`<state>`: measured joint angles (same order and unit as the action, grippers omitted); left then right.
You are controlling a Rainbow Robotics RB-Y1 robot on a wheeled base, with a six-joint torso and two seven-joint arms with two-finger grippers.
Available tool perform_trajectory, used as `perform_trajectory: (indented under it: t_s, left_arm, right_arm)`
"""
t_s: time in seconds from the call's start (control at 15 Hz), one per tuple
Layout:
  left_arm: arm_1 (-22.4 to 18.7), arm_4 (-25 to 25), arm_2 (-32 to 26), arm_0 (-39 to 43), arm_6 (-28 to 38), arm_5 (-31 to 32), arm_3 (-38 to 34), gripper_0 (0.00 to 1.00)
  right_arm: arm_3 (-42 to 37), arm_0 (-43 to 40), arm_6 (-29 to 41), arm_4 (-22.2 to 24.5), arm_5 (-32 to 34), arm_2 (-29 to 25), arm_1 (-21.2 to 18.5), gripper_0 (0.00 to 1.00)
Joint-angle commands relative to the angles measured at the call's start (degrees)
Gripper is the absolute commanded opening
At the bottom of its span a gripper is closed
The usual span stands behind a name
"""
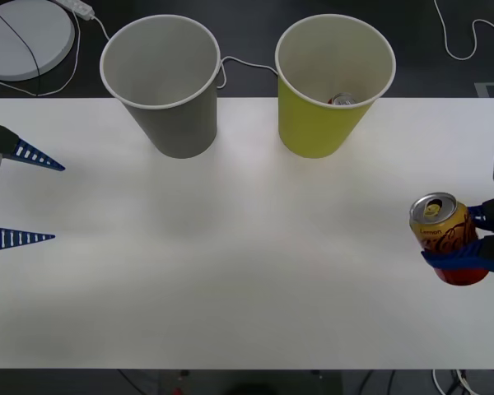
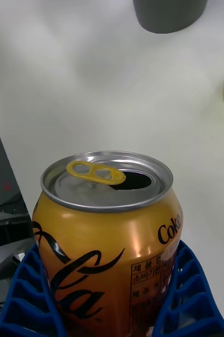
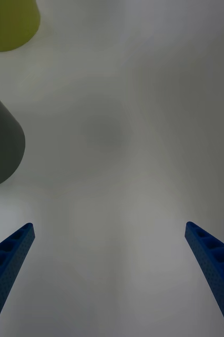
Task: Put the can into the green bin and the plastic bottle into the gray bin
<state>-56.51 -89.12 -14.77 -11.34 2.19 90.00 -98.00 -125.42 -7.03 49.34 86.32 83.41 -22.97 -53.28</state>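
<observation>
The can [image 1: 444, 233] looks like thin metal with a glossy orange skin that catches the light; its top [image 2: 108, 180] is bare brushed metal, more dull, and the pull tab [image 2: 94, 172] has a smooth yellow coating. The fingers [image 2: 22, 295] of the right gripper [image 1: 475, 241] are blue plastic, ribbed and matt. The fingers [image 3: 9, 263] of the left gripper [image 1: 34, 200] have the same matt blue plastic. The green bin [image 1: 321, 123] and the gray bin [image 1: 178, 123] look like matt paper or card, smooth outside, pale and dull inside. The worktop [image 1: 247, 263] is white, smooth and matt.
</observation>
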Motion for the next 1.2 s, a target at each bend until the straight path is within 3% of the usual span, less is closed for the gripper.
perform_trajectory:
  t_s: [0.07,0.47,0.87,1.2]
  left_arm:
    - [0.00,0.00,0.00,0.00,0.01,0.00,0.00,1.00]
    - [0.00,0.00,0.00,0.00,0.01,0.00,0.00,1.00]
    - [0.00,0.00,0.00,0.00,0.01,0.00,0.00,1.00]
    - [0.00,0.00,0.00,0.00,0.01,0.00,0.00,1.00]
  right_arm:
    - [-0.88,2.89,8.93,-0.80,0.00,-0.24,-4.46,0.00]
    - [-0.96,14.67,25.81,-1.33,5.19,0.82,-12.72,0.00]
    - [6.77,30.76,26.69,-1.24,6.06,10.84,-19.14,0.00]
    - [14.68,45.35,26.69,0.34,5.98,22.00,-19.67,0.00]
